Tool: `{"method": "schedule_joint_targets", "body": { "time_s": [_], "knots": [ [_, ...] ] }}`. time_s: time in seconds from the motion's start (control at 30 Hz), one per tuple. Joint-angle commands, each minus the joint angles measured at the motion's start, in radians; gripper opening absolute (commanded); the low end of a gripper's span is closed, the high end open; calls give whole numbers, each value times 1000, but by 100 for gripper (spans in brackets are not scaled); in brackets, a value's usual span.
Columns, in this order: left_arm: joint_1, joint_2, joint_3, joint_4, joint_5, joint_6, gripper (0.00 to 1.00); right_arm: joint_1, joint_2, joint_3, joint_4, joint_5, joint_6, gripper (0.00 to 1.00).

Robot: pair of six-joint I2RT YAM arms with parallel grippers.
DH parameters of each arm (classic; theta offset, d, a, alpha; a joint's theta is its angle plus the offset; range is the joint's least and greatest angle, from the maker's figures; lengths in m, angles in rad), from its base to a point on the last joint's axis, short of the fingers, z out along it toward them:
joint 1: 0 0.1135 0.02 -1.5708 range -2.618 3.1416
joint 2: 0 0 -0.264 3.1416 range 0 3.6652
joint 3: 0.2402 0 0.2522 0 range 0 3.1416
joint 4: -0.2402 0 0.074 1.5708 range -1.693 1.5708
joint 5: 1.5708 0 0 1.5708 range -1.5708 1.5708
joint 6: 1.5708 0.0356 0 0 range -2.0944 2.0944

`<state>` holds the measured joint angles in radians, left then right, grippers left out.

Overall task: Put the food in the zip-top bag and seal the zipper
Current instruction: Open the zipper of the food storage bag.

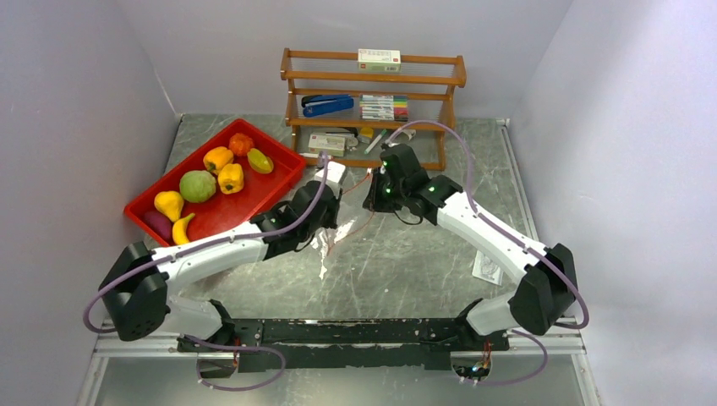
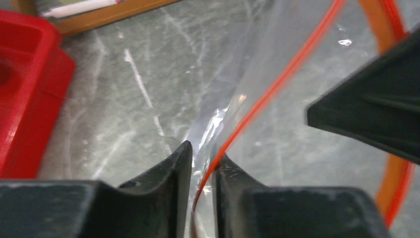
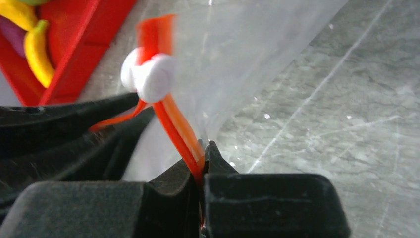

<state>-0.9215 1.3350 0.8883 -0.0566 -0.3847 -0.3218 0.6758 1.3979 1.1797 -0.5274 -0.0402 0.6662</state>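
Observation:
The food lies in the red tray (image 1: 272, 182) at the left: yellow peppers (image 1: 218, 158), a green round fruit (image 1: 197, 186), a yellow pear (image 1: 169, 204) and a banana (image 1: 181, 228). The clear zip-top bag (image 1: 347, 222) is held up between both grippers at mid table. My left gripper (image 1: 325, 207) is closing on the bag's mouth edge (image 2: 233, 74), with the red-orange zipper (image 2: 277, 84) running between its jaws. My right gripper (image 1: 376, 199) is shut on the zipper strip (image 3: 181, 129), just below a white slider (image 3: 151, 74). No food shows inside the bag.
A wooden shelf (image 1: 372, 80) with a blue stapler, boxes and pens stands at the back, close behind the right gripper. A paper leaflet (image 1: 489, 267) lies near the right arm. Grey walls close in the left, right and back sides.

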Motion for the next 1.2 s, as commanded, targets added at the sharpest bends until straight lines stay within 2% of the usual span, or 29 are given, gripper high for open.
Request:
{"method": "schedule_joint_targets", "body": {
  "time_s": [0.0, 0.07, 0.17, 0.23, 0.27, 0.33, 0.4, 0.53, 0.63, 0.73, 0.83, 0.93, 1.07, 1.17],
  "knots": [
    [16, 15, 39, -48, -104, 9, 8, 4, 25, 29, -139, 126, -43, 0],
    [16, -20, 29, -62, -179, -13, 7, 1, 28, 35, -208, 240, -23, 0],
    [15, -115, -40, 8, -274, -35, 7, -15, 8, -1, -247, 378, 58, 0],
    [15, -189, -97, 101, -285, -16, 7, -20, -18, -58, -183, 358, 114, 0],
    [15, -205, -115, 133, -285, -4, 7, -20, -30, -80, -130, 305, 136, 5],
    [14, -213, -121, 146, -298, -9, 7, -14, -52, -126, -4, 170, 208, 22],
    [14, -198, -105, 121, -315, -22, 7, 0, -59, -166, 108, 86, 292, 31],
    [12, -167, -77, 79, -321, -36, 7, 59, -17, -141, 184, 108, 408, 43],
    [5, -168, -91, 107, -327, -36, 7, 100, 36, -98, 169, 164, 508, 51],
    [2, -171, -96, 111, -338, -36, 7, 111, 81, -84, 157, 202, 597, 52],
    [1, -162, -103, 111, -353, -89, 7, 122, 97, -106, 179, 212, 705, 49],
    [-1, -145, -110, 101, -378, -127, 7, 159, 93, -106, 160, 285, 807, 48],
    [-7, -151, -130, 127, -364, -163, 7, 189, 100, -116, 183, 347, 858, 50],
    [-7, -167, -144, 142, -358, -190, 7, 190, 125, -138, 236, 328, 864, 46]
  ]
}}
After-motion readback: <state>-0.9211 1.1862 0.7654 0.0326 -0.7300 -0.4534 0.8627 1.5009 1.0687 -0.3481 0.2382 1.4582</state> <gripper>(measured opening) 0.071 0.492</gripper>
